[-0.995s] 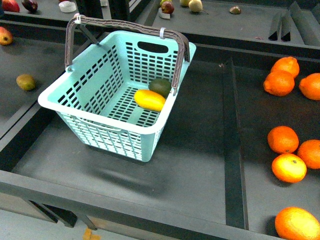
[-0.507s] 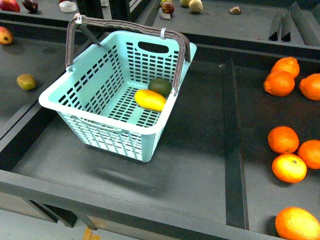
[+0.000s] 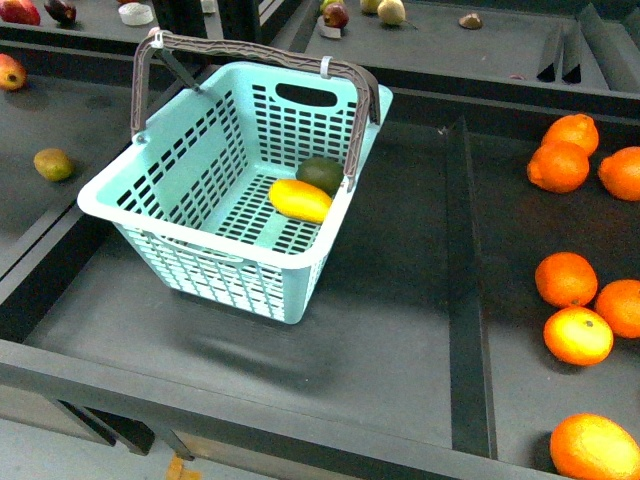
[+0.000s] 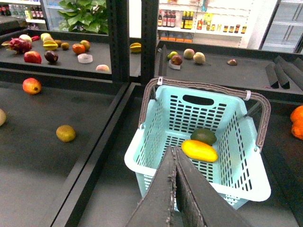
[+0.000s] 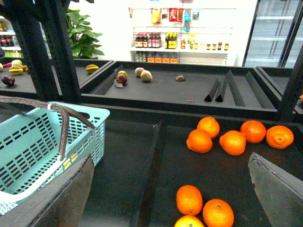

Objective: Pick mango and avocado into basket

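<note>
The turquoise basket [image 3: 130, 195] stands on the dark shelf with both brown-grey handles up. Inside it, on the slotted floor near the right wall, lie the yellow mango [image 3: 299, 200] and the dark green avocado [image 3: 320, 174], touching each other. The left wrist view shows the same pair, mango [image 4: 199, 150] and avocado [image 4: 203, 136], in the basket [image 4: 142, 163]. My left gripper [image 4: 173, 152] is shut and empty, held back from the basket's near rim. My right gripper [image 5: 173, 182] is open and empty, off to the basket's [image 5: 28, 146] right, over the oranges. Neither arm shows in the front view.
Several oranges [image 3: 566, 278] lie in the right bin, past a raised divider [image 3: 467, 290]. An olive-brown fruit [image 3: 52, 163] and a red apple [image 3: 10, 71] sit on the left shelf. More fruit lies on the rear shelf [image 3: 420, 30]. The shelf's front edge [image 3: 200, 400] runs below the basket.
</note>
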